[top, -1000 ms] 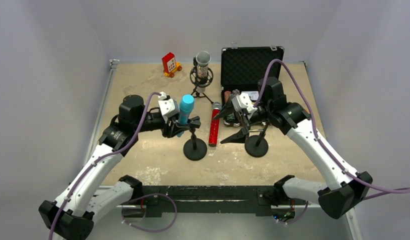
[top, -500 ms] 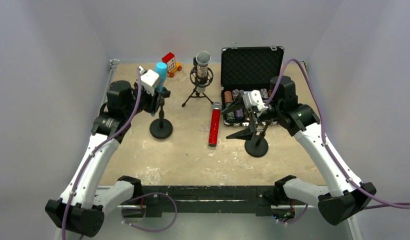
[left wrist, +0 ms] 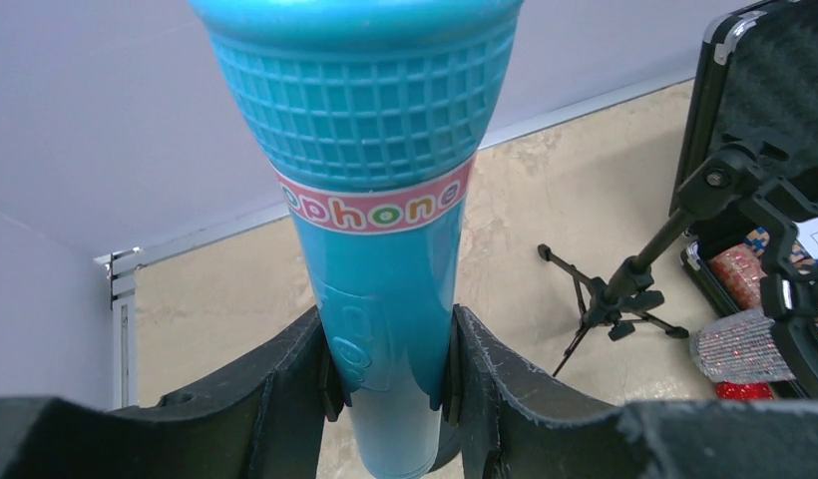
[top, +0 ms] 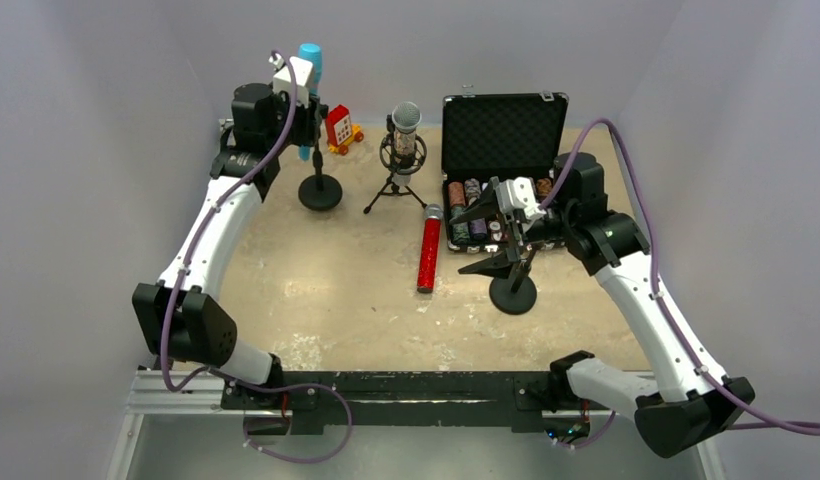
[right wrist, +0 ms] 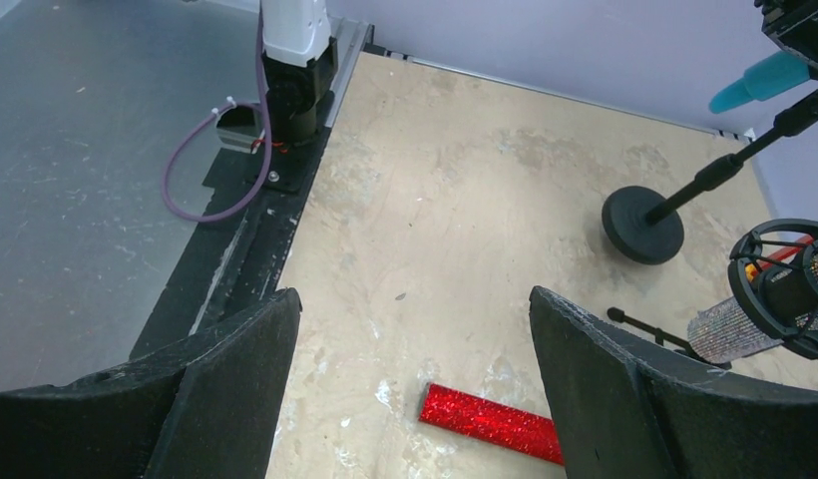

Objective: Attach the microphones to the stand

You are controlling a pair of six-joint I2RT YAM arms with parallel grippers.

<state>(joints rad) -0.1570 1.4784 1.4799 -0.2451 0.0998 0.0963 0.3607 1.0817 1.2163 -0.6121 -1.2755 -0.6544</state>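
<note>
Three microphones are in view. The light-blue microphone [left wrist: 370, 130] stands upright, head up, at 11 o'clock on the tabletop [top: 326, 290]. The left tool [top: 308, 95] pinches it, one finger pressed on each side of the handle. Just beside it rises the pole of the first stand [top: 320, 192], whose round base is low at the tabletop. Whether that stand's clip holds the microphone cannot be told.

The silver-glitter microphone [top: 406, 120] sits head up in a ring mount on a small tripod [top: 394, 190] at 12 o'clock. The red-glitter microphone [top: 428, 255] lies flat near the middle of the tabletop, its grey head toward 12 o'clock, with nothing touching it.

At 3 o'clock from it hangs the right tool [top: 458, 246], fingers spread wide and pinching nothing, above the second stand [top: 513, 295] with its round base. An open black case [top: 501, 130] holding chips stands at 1 o'clock, lid upright. A small red toy [top: 338, 128] sits at the far edge between the first stand and the tripod.
</note>
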